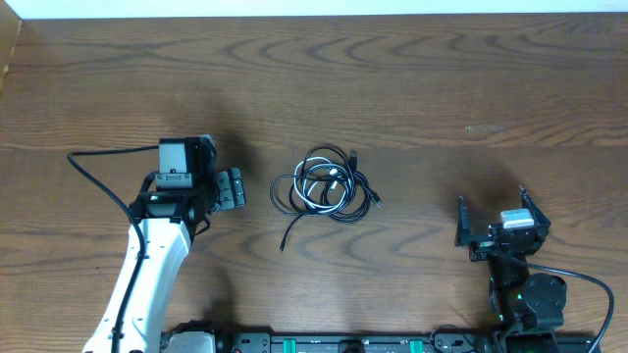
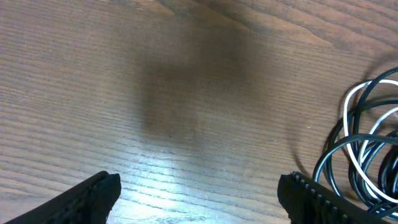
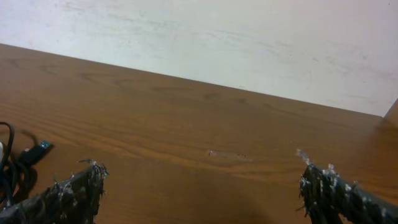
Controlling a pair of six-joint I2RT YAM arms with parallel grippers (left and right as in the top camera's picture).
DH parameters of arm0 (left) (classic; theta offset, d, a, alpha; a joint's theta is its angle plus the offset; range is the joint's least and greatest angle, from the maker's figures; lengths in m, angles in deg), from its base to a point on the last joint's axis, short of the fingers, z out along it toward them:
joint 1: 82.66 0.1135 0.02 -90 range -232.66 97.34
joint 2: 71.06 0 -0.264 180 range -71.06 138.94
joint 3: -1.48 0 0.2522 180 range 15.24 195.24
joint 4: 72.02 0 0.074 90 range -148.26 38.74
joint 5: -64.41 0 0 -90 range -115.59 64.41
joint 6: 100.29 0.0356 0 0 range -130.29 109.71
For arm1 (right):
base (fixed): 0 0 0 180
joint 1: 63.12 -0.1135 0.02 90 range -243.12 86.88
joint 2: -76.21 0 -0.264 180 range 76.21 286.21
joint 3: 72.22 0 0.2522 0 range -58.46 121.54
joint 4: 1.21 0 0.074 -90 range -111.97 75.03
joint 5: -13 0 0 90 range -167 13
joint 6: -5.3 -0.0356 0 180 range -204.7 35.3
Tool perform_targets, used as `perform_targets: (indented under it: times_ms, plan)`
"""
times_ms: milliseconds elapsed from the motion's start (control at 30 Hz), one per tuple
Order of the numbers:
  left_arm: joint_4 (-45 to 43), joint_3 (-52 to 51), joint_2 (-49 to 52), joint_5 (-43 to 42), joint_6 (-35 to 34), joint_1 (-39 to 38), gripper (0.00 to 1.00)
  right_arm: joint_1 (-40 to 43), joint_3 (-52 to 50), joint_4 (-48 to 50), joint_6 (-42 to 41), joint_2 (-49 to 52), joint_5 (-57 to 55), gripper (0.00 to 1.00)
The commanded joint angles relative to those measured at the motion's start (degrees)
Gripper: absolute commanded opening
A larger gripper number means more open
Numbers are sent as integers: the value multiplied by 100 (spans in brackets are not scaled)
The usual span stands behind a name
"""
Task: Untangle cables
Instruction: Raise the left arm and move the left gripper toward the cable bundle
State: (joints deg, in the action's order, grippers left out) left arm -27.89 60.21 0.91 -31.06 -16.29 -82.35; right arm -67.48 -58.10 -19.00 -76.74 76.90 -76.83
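Note:
The cables [image 1: 329,184] lie in one loose coil at the middle of the table, black cords looped with a white one, and one black end trails toward the front [image 1: 287,240]. My left gripper [image 1: 238,188] hovers just left of the coil, open and holding nothing. In the left wrist view the gripper [image 2: 199,190] spans bare wood, with the cables [image 2: 367,143] beyond the right fingertip [image 2: 308,193]. My right gripper [image 1: 493,206] stands open near the front right, well away from the coil. The right wrist view shows the gripper [image 3: 202,183] wide apart and the cables [image 3: 12,168] at the left edge.
The wooden table [image 1: 442,78] stretches back to a pale wall [image 3: 217,37]. A small pale scuff [image 3: 227,154] marks the wood ahead of the right gripper. A thick black arm wire [image 1: 93,176] loops out left of the left arm.

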Motion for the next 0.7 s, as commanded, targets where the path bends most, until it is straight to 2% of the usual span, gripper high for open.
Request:
perform_targets:
  times_ms: [0,667]
  plan:
    - [-4,103,37,-7,-31,20,86,26,-7,-24,-63,-37,-66,99]
    - [-155,103,37,-4,-31,20,86,26,-7,-24,-63,-37,-66,99]
